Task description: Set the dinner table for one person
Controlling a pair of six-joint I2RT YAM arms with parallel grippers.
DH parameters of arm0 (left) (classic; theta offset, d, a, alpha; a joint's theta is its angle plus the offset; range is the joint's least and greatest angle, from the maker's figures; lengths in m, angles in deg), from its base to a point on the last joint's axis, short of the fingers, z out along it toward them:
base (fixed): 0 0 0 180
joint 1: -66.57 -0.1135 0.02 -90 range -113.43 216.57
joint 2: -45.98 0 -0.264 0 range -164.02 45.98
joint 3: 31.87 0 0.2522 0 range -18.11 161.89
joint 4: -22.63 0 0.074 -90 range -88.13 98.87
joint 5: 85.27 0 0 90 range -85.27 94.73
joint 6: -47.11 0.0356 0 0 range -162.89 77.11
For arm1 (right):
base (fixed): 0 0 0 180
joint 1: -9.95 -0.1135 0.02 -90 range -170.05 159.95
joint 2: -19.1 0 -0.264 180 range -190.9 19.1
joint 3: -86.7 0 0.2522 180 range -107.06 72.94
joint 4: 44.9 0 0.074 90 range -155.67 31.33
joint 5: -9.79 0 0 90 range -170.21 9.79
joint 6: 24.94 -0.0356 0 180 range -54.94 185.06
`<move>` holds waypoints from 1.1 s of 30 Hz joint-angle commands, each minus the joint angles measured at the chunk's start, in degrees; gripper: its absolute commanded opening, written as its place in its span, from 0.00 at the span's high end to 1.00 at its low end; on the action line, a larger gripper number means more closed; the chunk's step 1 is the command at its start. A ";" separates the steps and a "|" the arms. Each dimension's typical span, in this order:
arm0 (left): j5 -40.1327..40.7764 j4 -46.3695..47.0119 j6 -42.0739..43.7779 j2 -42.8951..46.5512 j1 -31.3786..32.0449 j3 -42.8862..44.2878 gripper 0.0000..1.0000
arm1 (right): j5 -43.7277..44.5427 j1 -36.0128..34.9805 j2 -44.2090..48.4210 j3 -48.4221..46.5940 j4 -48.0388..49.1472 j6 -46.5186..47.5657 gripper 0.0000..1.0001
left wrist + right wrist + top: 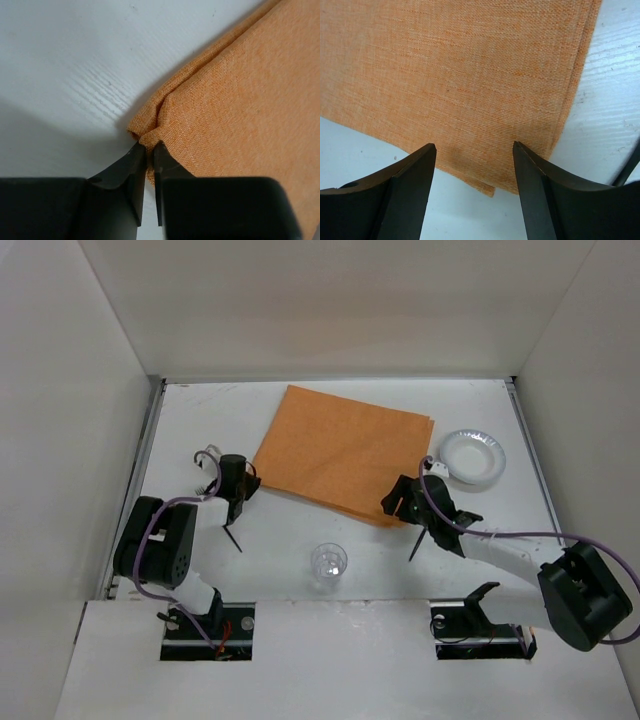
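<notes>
Jaws of the left gripper pinch the 8 o'clock corner of the orange mat; those of the right gripper stand wide apart over its 5 o'clock corner, perhaps not touching. It lies on the dinner table, toward 12 o'clock.

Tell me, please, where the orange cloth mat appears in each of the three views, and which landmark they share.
Top external: the orange mat lies tilted at the middle, toward the far side.
Left wrist: it fills the right side; the left gripper pinches its corner.
Right wrist: it fills the upper part; its near corner sits inside the open right gripper.
Shared landmark: the white tabletop beside the mat's edge.
</notes>
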 commanded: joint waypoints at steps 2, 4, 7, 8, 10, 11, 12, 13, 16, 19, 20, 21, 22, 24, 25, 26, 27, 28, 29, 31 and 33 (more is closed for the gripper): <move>-0.46 2.03 -1.28 -0.93 -0.41 -1.66 1.00 | 0.80 -0.92 1.22 0.81 4.21 -1.07 0.31; -0.99 3.35 -1.72 1.61 0.12 -4.55 1.00 | 0.89 -1.45 1.66 1.25 4.65 -1.51 0.31; -0.55 2.66 -1.98 8.19 1.96 -9.56 1.00 | 1.24 -2.07 2.10 1.69 4.92 -1.68 0.31; -0.37 1.78 -1.98 10.22 2.49 -10.80 1.00 | 1.24 -2.07 2.28 1.78 4.92 -1.60 0.31; 0.06 -1.98 -2.16 15.92 3.80 -13.52 1.00 | 1.24 -2.07 2.54 1.78 4.66 -1.25 0.31; 0.42 -3.57 -2.25 17.95 4.51 -14.32 1.00 | 1.24 -1.90 2.54 1.69 4.48 -1.07 0.31; 1.03 -5.59 -2.42 20.67 5.56 -15.45 1.00 | 1.24 -1.46 2.63 1.52 4.30 -0.98 0.31; 1.56 -7.52 -2.68 23.48 6.61 -16.51 1.00 | 1.15 -1.19 2.72 1.25 4.13 -0.81 0.31; 3.31 -13.50 -3.83 31.57 8.81 -19.32 1.00 | 1.33 -0.93 3.86 0.46 3.16 -0.72 0.31; 5.34 -20.88 -4.18 39.39 9.70 -20.56 0.99 | 1.85 -1.02 5.44 0.63 2.81 -0.98 0.31; 5.78 -23.16 -4.01 41.59 9.79 -20.65 0.98 | 1.94 -0.84 5.70 0.72 2.63 -1.07 0.31; 5.96 -24.40 -3.92 42.92 9.79 -20.74 0.98 | 2.03 -0.84 6.06 0.81 2.37 -1.16 0.31; 6.04 -25.55 -3.83 44.15 9.96 -20.74 0.98 | 2.12 -0.84 6.41 0.99 2.19 -1.24 0.31; 6.04 -26.61 -3.83 45.04 10.23 -20.83 0.97 | 2.38 -0.66 7.02 1.16 2.02 -1.33 0.30; 6.13 -26.61 -3.83 44.96 10.23 -20.83 0.96 | 2.38 -0.49 7.37 1.16 1.93 -1.42 0.30; 6.13 -26.61 -3.65 44.61 10.14 -20.83 0.96 | 2.38 -0.49 7.64 1.08 1.84 -1.51 0.30; 6.13 -26.44 -3.48 44.34 9.88 -20.74 0.94 | 2.38 -0.49 7.99 0.90 1.75 -1.51 0.30; 6.13 -26.18 -3.48 43.91 9.88 -20.65 0.91 | 2.38 -0.49 8.25 0.64 1.67 -1.51 0.30; 6.13 -26.09 -3.48 43.64 10.05 -20.39 0.88 | 2.38 -0.49 8.34 0.37 1.58 -1.51 0.30; 6.13 -26.00 -3.13 43.46 10.58 -19.69 0.80 | 2.38 -0.23 8.43 -0.24 1.40 -1.07 0.31; 6.66 -27.14 -2.60 44.86 11.02 -18.90 0.74 | 2.38 0.30 7.91 -0.77 1.31 -0.89 0.31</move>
